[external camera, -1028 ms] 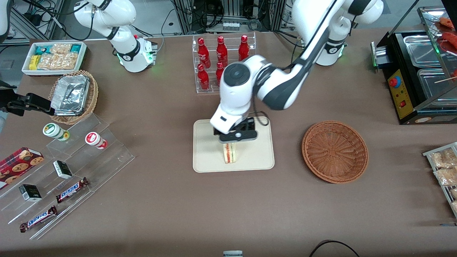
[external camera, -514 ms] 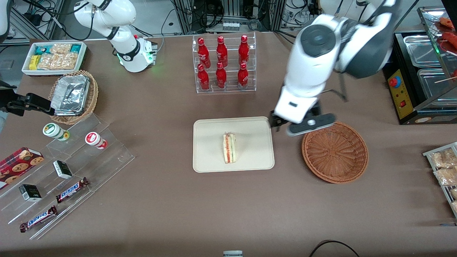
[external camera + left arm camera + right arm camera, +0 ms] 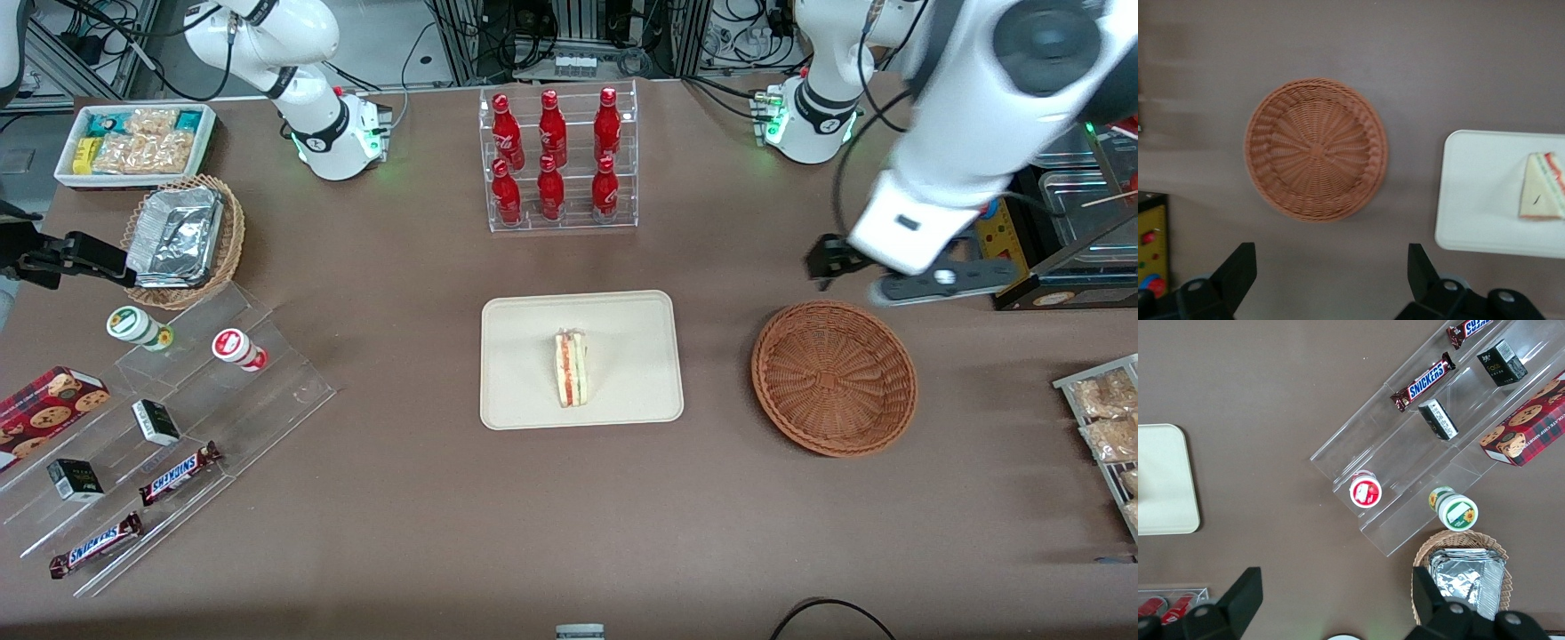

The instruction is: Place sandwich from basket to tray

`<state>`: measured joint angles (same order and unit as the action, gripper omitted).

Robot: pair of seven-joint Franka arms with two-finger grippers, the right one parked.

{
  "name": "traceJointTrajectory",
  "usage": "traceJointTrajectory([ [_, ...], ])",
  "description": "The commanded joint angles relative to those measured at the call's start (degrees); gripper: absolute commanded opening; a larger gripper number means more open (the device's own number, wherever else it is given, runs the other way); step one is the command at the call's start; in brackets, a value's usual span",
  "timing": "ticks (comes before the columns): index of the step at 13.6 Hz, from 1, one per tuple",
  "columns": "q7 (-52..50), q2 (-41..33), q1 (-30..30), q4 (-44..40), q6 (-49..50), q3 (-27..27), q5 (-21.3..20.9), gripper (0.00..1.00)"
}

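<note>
Brown worktop (image 3: 427,498), cluttered at both ends. Sandwich (image 3: 572,370) upright on crust edge, mid tray (image 3: 507,400); basket (image 3: 834,378) bare. Tool (image 3: 1331,280) high above worktop near basket, fingers wide apart, holding nothing. Risk: narrow wedge tips over if worktop jolted; low arm sweep could clip basket rim.

The left arm holds its end effector (image 3: 889,274) raised, pointing down, fingers (image 3: 1238,270) spread wide and holding nothing.
</note>
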<state>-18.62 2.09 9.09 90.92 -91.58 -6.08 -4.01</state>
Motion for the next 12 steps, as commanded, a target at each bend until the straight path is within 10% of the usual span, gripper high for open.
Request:
traceJointTrajectory([
  [1, 11.4, -3.5, -6.4, 1.1, 4.0, -0.7, 2.7, 1.00],
  [12, 20.0, -3.6, -10.5, -2.1, 5.2, 1.7, 5.8, 1.00],
])
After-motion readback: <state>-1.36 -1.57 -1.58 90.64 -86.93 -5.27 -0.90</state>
